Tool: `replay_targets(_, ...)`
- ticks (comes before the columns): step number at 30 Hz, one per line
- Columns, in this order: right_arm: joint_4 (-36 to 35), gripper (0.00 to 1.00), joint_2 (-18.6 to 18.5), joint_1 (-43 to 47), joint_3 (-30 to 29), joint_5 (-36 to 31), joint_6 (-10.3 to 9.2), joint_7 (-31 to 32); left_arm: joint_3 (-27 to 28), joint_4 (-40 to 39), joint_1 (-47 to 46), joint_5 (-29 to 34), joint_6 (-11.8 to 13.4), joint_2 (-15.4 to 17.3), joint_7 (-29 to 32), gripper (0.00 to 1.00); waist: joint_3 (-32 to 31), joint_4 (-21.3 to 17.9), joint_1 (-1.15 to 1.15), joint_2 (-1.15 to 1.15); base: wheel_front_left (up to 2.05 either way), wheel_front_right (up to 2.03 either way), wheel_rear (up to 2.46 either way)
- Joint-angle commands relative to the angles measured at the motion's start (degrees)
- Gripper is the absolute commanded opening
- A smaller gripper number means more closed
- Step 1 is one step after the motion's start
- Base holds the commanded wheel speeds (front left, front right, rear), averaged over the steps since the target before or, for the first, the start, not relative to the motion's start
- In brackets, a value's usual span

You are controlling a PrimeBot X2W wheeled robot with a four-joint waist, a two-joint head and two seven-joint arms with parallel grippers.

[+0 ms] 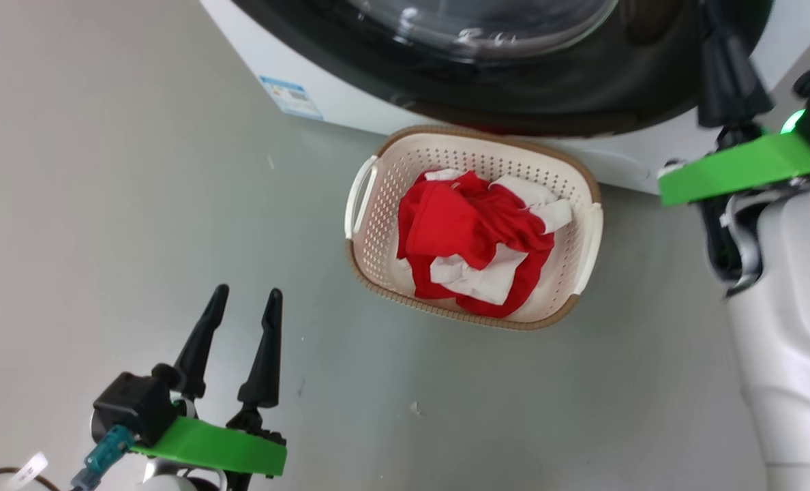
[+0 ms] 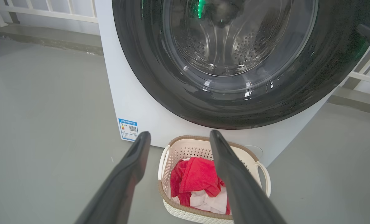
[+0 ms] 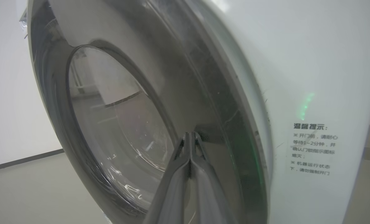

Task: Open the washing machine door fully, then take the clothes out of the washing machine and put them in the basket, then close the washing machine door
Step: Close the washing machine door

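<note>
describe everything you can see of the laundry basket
The basket is a small cream-white perforated plastic tub, a rounded rectangle with a brown woven rim and a white handle on each short side. It stands upright on the grey floor, close in front of the washing machine, below the black washing machine door. Red and white clothes lie heaped inside.

Your head view cuts the washing machine door [image 1: 528, 82] at the top edge. The right gripper [image 3: 189, 135] at the door blurs into its reflection, so you cannot tell contact. Below the door, clothes [image 1: 473, 239] hide the floor of the basket [image 1: 378, 232], and the label [image 1: 290, 97] has print too small to read.
</note>
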Motion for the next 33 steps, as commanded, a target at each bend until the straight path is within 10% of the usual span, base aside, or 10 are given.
replay_targets(1, -1.3, 0.0, 0.6, -2.2, 0.0, -0.7, 0.26, -0.3, 1.6, -1.6, -1.2, -0.4, -0.3, 0.8, -0.5, 1.0, 1.3, 1.0, 0.0, 0.0, 0.0, 0.0, 0.0)
replay_targets(26, -0.7, 0.0, 1.4, -3.0, -0.4, -0.5, 0.26, -0.3, 2.7, -0.4, -1.6, -0.9, -0.3, 0.7, -0.5, 1.0, 0.3, 0.4, 0.0, 0.0, 0.0, 0.0, 0.0)
replay_targets(30, -1.6, 0.51, 1.2, 2.2, 1.5, 0.3, 0.26, -0.3, 3.4, 0.2, -0.6, 0.2, -0.3, 0.8, -0.5, 1.0, -2.2, -0.9, 0.0, 0.0, 0.0, 0.0, 0.0)
replay_targets(32, -2.2, 1.0, 1.1, 4.9, 2.0, 0.8, 0.26, -0.3, 3.7, 0.3, 0.1, 0.7, -0.3, 1.2, -0.5, 1.0, -3.5, -1.6, 0.0, 0.0, 0.0, 0.0, 0.0)
replay_targets(33, -2.5, 1.0, 1.1, 6.3, 2.2, 0.9, 0.26, -0.3, 3.9, 0.4, 0.5, 0.9, -0.3, 1.4, -0.5, 1.0, -4.2, -2.1, 0.0, 0.0, 0.0, 0.0, 0.0)
